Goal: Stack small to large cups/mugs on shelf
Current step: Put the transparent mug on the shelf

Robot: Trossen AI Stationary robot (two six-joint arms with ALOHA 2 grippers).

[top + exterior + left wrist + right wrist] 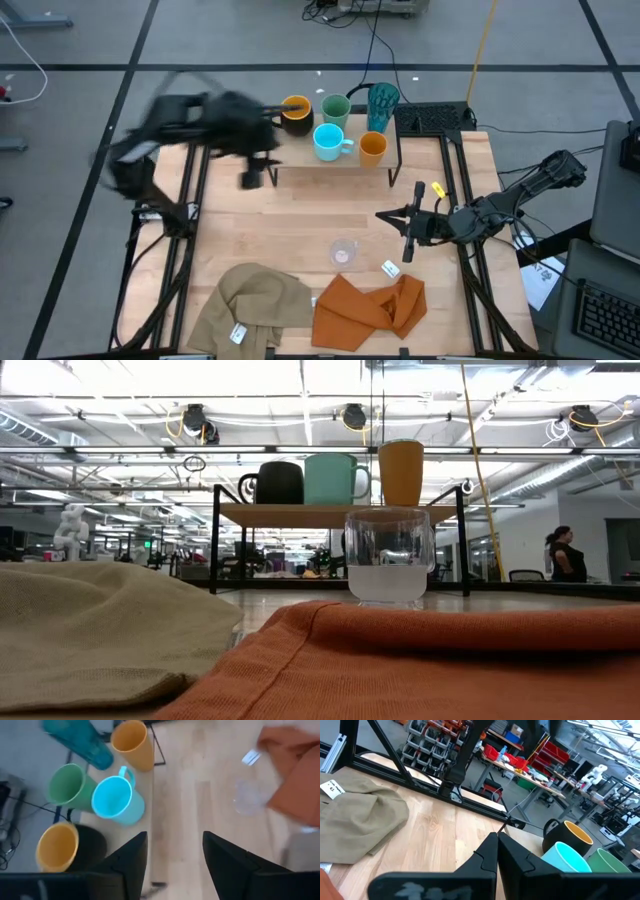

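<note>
On the shelf [295, 152] at the table's far side stand a black mug with a yellow inside [295, 112], a green cup [335, 108], a teal tumbler [383, 100], a light blue mug [328, 142] and an orange cup [372, 148]. A small clear cup [343, 252] stands upright on the tabletop nearer the front. My left gripper [175, 855] hovers open above the shelf's left end with nothing between its fingers. My right gripper [497, 840] hangs shut and empty above the table's right part, pointing toward the left.
A tan cloth [255, 305] and an orange cloth [370, 305] lie crumpled along the near edge, the clear cup [388, 555] just behind them. Bare wood lies between the cloths and the shelf [300, 515]. A small white tag [390, 268] lies beside the orange cloth.
</note>
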